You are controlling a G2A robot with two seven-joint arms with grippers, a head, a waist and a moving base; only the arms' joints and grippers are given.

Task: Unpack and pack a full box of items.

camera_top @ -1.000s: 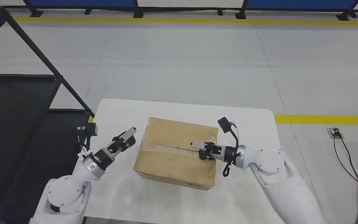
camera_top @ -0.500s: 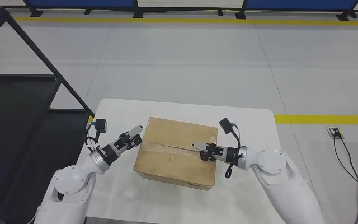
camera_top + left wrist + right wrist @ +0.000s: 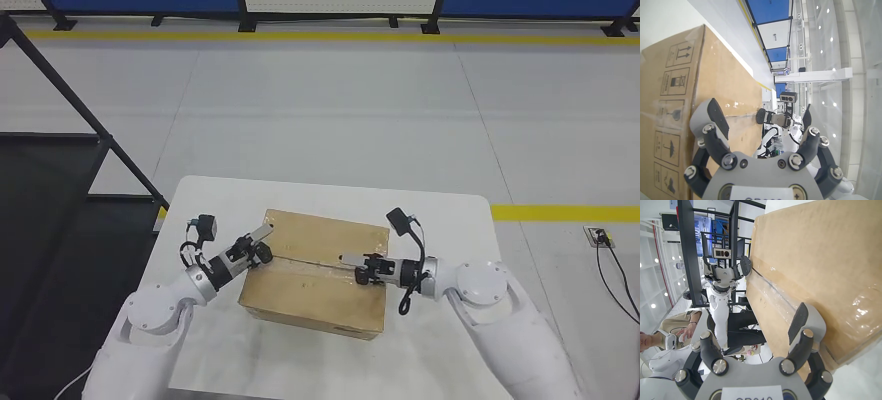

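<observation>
Taped box (image 3: 310, 290) (flaps closed) is flanked along its seam by left gripper (image 3: 260, 244) at 9 o'clock and right gripper (image 3: 354, 265) at 3 o'clock, fingers of both spread apart.

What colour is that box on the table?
Plain brown cardboard box, clear glossy tape along its top seam; clearest in the right wrist view.

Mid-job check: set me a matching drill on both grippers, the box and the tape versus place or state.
1 left gripper
2 right gripper
3 cardboard box
4 clear tape

a shut, on the white table
b along the box's top seam
c open, at the seam's left end
d open, over the seam's right part

Pairs: 1-c; 2-d; 3-a; 4-b
</observation>
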